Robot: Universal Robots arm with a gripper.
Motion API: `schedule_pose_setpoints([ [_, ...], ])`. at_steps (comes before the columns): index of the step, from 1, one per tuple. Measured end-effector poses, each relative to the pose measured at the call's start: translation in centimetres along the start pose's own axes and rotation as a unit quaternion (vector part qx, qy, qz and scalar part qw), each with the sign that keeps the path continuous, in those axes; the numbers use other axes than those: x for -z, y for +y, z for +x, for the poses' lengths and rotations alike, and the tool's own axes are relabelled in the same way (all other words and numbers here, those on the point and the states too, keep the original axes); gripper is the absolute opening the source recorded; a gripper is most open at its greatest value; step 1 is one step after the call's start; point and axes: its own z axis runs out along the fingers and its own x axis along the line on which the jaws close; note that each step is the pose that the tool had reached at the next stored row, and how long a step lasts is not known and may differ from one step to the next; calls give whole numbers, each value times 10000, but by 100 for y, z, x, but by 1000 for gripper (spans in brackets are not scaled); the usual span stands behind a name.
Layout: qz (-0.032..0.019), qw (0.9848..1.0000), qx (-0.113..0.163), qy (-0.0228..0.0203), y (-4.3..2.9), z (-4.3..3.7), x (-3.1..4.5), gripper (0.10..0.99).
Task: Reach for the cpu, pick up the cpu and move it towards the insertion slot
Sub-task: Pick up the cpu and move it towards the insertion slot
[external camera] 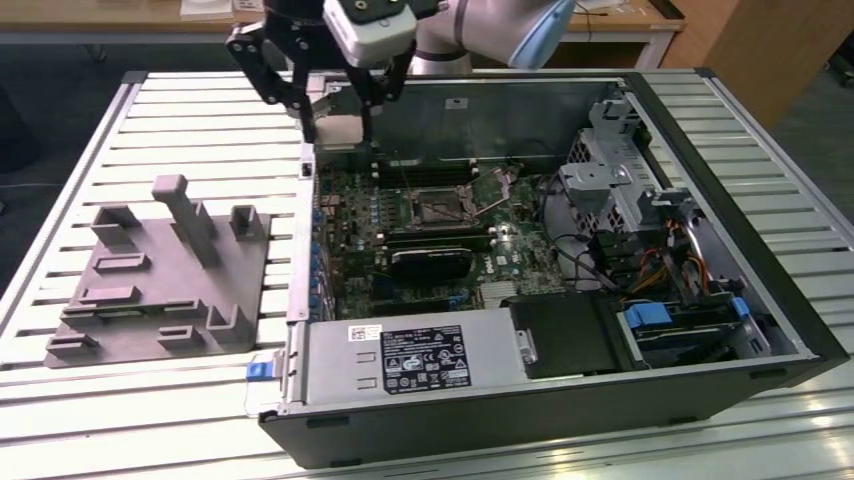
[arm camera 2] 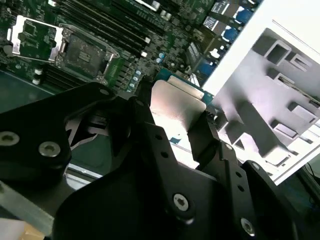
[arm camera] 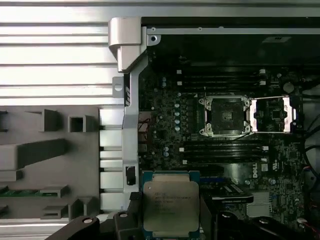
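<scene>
Exterior view: an open computer case (external camera: 747, 330) lies on the slatted counter (external camera: 200, 120), holding a motherboard (external camera: 414, 230), a drive cage (external camera: 627, 180) and a power supply (external camera: 414, 360). The insertion slot (external camera: 441, 207) sits mid-board, its frame lifted open. A grey fixture (external camera: 160, 275) with upright posts rests on the counter at the exterior view's left, just beside the case. My end effector (external camera: 338, 128) hangs above the case's far corner at the exterior view's left, with the cpu (external camera: 342, 128) clamped between its fingers.

Second wrist view: the cpu (arm camera 2: 177, 107) stands pinched between my black fingers (arm camera 2: 212, 145), pale top face showing. The insertion slot (arm camera 2: 82, 50) lies on the board beyond, well apart from the chip. The fixture (arm camera 2: 270, 100) lies off to one side.

First wrist view: the cpu (arm camera: 171, 206), silver top on a green rim, is gripped on two opposite edges by my end effector (arm camera: 171, 220). The insertion slot (arm camera: 226, 116) is open, dark centre exposed, its cover plate (arm camera: 272, 115) folded aside, between rows of memory slots (arm camera: 222, 150). The chip is above the board inside the case wall (arm camera: 131, 125), near the slot but not over it.
</scene>
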Motion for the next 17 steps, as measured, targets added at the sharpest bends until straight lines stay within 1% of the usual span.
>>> schedule_pose_setpoints([
  [9,1,10000,-1,30,9,-408,-110,541],
  [17,1,10000,-1,47,28,-765,-212,541],
])
